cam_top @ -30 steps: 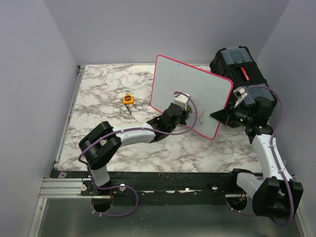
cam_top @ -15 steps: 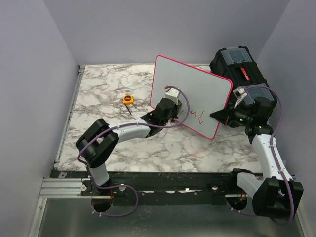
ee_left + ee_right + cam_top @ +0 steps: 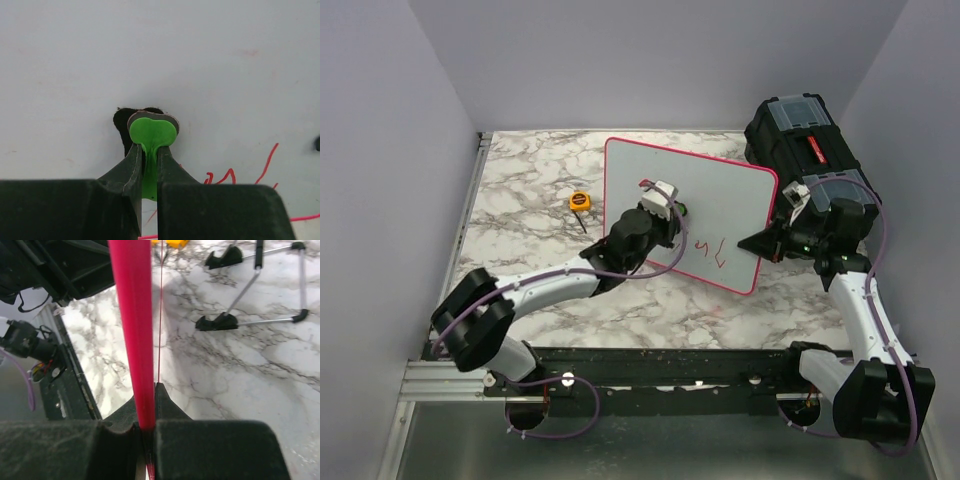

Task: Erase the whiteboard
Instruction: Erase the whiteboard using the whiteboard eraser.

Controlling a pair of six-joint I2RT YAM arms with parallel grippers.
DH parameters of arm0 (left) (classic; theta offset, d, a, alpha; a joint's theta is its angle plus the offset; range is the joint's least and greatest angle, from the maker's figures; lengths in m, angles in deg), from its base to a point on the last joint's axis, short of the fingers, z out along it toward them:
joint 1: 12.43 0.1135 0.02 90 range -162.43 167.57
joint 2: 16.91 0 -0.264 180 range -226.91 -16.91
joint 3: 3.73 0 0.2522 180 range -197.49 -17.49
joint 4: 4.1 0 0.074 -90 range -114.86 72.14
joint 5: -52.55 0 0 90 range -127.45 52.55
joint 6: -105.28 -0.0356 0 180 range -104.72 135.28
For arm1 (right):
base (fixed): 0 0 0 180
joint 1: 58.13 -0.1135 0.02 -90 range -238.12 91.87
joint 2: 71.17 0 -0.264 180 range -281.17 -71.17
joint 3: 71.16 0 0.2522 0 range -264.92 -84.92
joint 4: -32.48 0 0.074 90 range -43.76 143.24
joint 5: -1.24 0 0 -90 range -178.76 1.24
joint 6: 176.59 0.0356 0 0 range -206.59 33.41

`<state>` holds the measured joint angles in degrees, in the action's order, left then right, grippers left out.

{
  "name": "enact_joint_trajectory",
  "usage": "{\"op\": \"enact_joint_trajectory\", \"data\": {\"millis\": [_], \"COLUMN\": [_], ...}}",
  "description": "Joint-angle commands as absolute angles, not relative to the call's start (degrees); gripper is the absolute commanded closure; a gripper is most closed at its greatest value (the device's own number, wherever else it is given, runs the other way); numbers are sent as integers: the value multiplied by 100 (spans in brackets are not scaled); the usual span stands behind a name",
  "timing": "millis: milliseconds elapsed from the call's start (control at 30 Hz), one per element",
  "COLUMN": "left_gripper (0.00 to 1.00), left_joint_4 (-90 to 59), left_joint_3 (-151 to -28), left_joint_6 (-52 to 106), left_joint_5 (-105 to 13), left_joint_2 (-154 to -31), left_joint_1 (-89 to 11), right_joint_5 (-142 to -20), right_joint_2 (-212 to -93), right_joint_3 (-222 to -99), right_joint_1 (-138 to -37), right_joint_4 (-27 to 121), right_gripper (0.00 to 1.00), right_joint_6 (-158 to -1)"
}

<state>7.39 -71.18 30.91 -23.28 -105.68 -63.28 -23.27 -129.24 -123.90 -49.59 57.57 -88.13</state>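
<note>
Fingers (image 3: pixel 127 170) of the left gripper (image 3: pixel 149 150) clamp a green eraser (image 3: pixel 152 132), its dark pad pressed on the whiteboard (image 3: pixel 715 195), with red marks (image 3: pixel 267 162) just to its right. The right gripper (image 3: pixel 145 422) is closed on the board's pink right rim (image 3: pixel 131 315). The board stands tilted, right of centre on the marble table (image 3: pixel 530 170), just left of a black toolbox (image 3: pixel 798 140). An orange tape measure (image 3: pixel 580 200) lies farther left.

The left end effector (image 3: pixel 672 208) and the green eraser (image 3: pixel 151 131) pinched in it have swept up and leftward over the whiteboard (image 3: pixel 730 195), leaving the red lettering (image 3: pixel 707 250) uncovered. The left elbow (image 3: pixel 472 320) has swung out leftward and toward the near edge of the counter (image 3: pixel 520 200). The whiteboard itself has turned and shifted left, and the right end effector (image 3: pixel 752 243) clamped on its rim has gone slightly left with it.
</note>
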Motion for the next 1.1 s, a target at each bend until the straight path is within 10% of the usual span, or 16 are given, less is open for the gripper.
{"op": "enact_joint_trajectory", "data": {"millis": [0,1067], "left_gripper": [100,100], "left_joint_4": [937,-305], "left_joint_3": [-6409,-6261], "left_joint_6": [3015,3595], "left_joint_5": [-2507,-1557], "left_joint_2": [-9496,-10474], "left_joint_1": [-6367,-7116], "right_joint_5": [-1520,-1915], "right_joint_2": [-12767,-12724], "right_joint_3": [-12432,-12403], "right_joint_1": [-5018,-5021], "right_joint_4": [5486,5485], "right_gripper": [100,100], "right_joint_6": [-8889,-8897]}}
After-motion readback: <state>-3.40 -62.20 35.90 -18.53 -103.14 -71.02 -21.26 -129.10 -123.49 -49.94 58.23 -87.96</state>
